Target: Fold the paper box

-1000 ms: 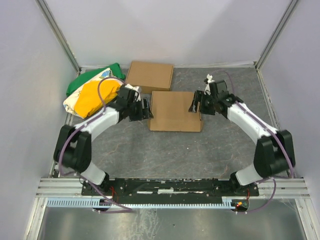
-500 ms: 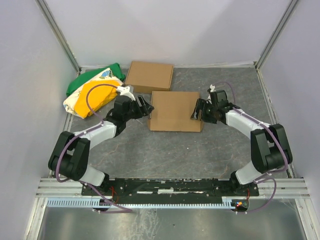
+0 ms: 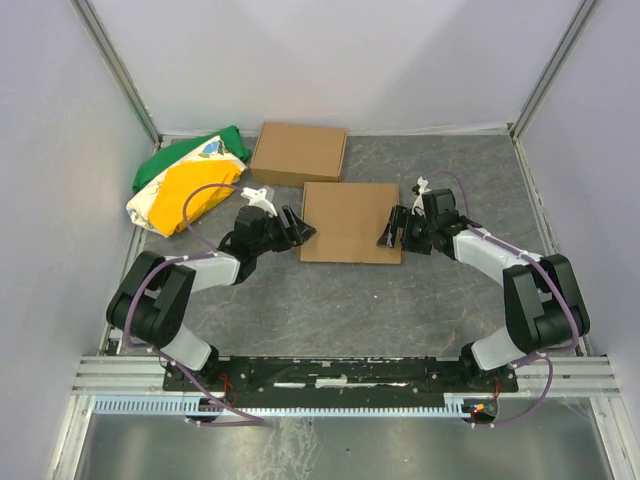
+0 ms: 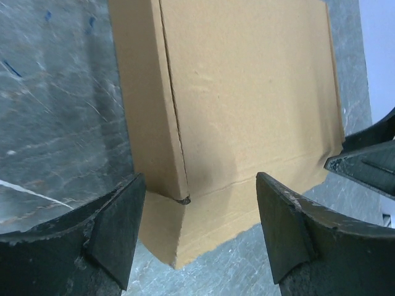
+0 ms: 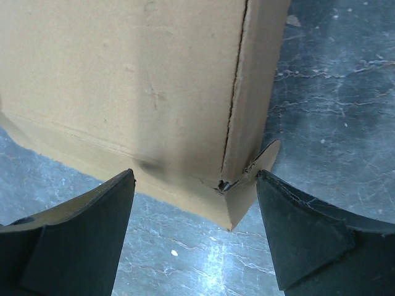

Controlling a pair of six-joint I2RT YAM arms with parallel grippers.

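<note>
Paper box [image 3: 350,222] lies flat and closed in the middle of the tabletop [image 3: 330,300]. Left gripper [image 3: 297,226] is at its left edge, fingers spread, with a box corner in the gap and clear of both. Right gripper [image 3: 391,227] is at the right edge, spread wide too and gripping nothing. A small tab [image 5: 266,155] pokes out at that corner. A second box [image 3: 299,153] crowds the far-left corner; whether they touch is hard to say. Bag [image 3: 180,190] sits far left. Bare tabletop in front of the box.

A closed cardboard box [image 3: 299,153] lies just beside a green-and-yellow bag [image 3: 185,185].
</note>
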